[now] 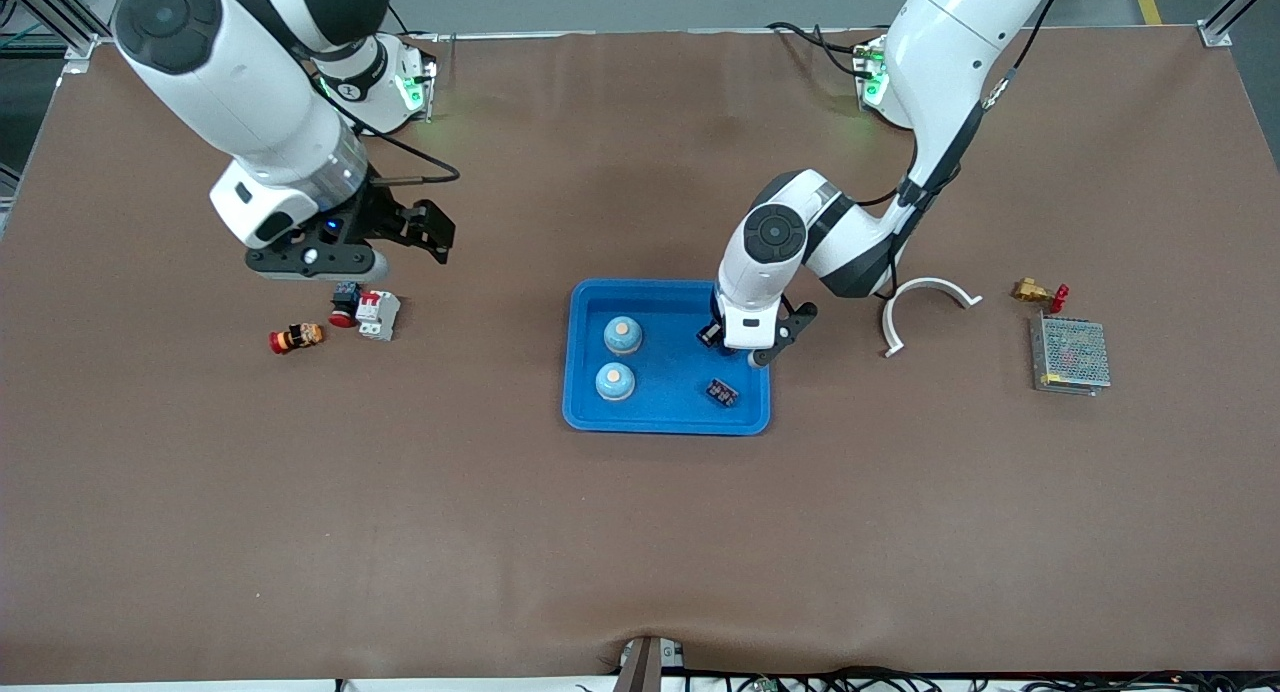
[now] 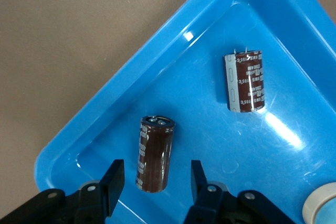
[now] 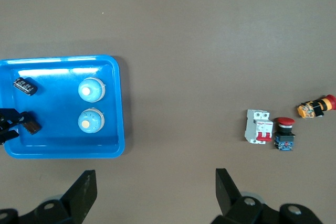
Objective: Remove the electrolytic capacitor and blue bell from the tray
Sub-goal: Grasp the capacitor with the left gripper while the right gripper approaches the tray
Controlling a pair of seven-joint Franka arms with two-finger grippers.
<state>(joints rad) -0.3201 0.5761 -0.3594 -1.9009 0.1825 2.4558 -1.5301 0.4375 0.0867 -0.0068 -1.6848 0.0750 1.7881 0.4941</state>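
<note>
You are looking at the left gripper [image 2: 153, 182] hanging low over the blue tray [image 1: 585, 372], at the tray's end toward the left arm. Its jaws are standing open, and a brown capacitor [image 2: 155, 153] is lying on the tray floor between the fingertips [image 2: 113, 179], touching neither as far as the left wrist view shows. That capacitor is sitting near the tray's corner wall. A second capacitor [image 2: 245, 81] is lying on its side close by on the same floor, nearer to the front camera in the front view [image 1: 722, 392].

Two bells [image 1: 622, 335] are standing in the tray toward the right arm's end, one [image 1: 615, 381] nearer to the front camera than the other, well apart from the capacitors.

The right gripper [image 1: 425, 234] is moving through the air over the counter [image 1: 640, 532], above a circuit breaker [image 1: 378, 314], a red push button [image 1: 344, 305] and a small orange switch [image 1: 296, 338]. Its jaws are spread wide and holding nothing.

Toward the left arm's end you are seeing a white curved bracket [image 1: 925, 307], a brass fitting [image 1: 1038, 293] and a mesh-covered power supply [image 1: 1070, 355]. Broad bare counter is lying nearer to the front camera.
</note>
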